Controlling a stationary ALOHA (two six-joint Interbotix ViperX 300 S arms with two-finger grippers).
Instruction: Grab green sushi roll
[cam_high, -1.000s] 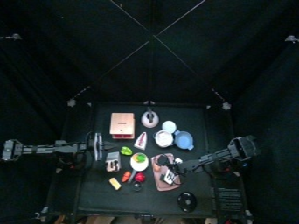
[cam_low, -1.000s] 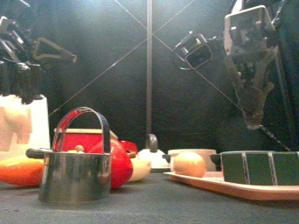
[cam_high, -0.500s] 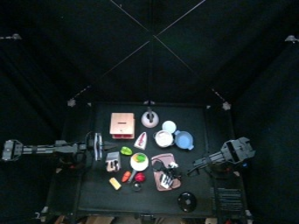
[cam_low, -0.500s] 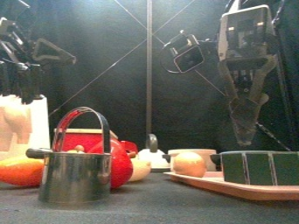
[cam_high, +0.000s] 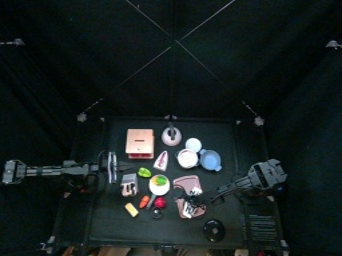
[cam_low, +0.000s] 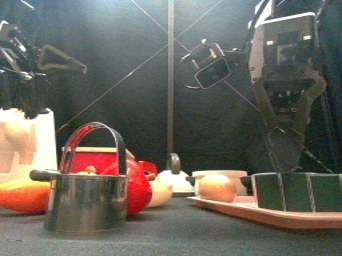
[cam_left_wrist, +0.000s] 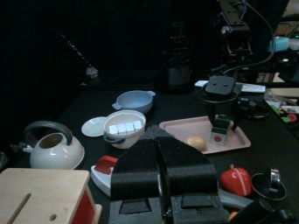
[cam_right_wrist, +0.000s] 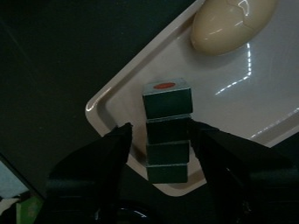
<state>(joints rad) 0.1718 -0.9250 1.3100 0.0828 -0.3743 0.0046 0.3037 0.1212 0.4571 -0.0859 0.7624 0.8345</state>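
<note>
The green sushi roll (cam_right_wrist: 169, 101) is a short row of dark green pieces lying on the pink board (cam_right_wrist: 251, 105), with an orange spot on its end face. In the front view the roll (cam_low: 297, 190) sits low at the right. My right gripper (cam_right_wrist: 166, 136) is open and hangs just above the row, one jaw on either side, touching nothing. From the top view it (cam_high: 203, 203) is over the board's front part. My left gripper (cam_left_wrist: 162, 171) rests shut at the table's left side, away from the board.
A beige egg-shaped piece (cam_right_wrist: 232, 26) lies on the same board beyond the roll. A steel kettle (cam_low: 83, 195), a red piece (cam_low: 136, 190) and a white block (cam_low: 27, 140) stand at the front left. Bowls (cam_high: 210, 158) and a pink box (cam_high: 138, 143) sit farther back.
My right gripper has moved toward the front and come down over the pink board, staying open. The left arm has not moved.
</note>
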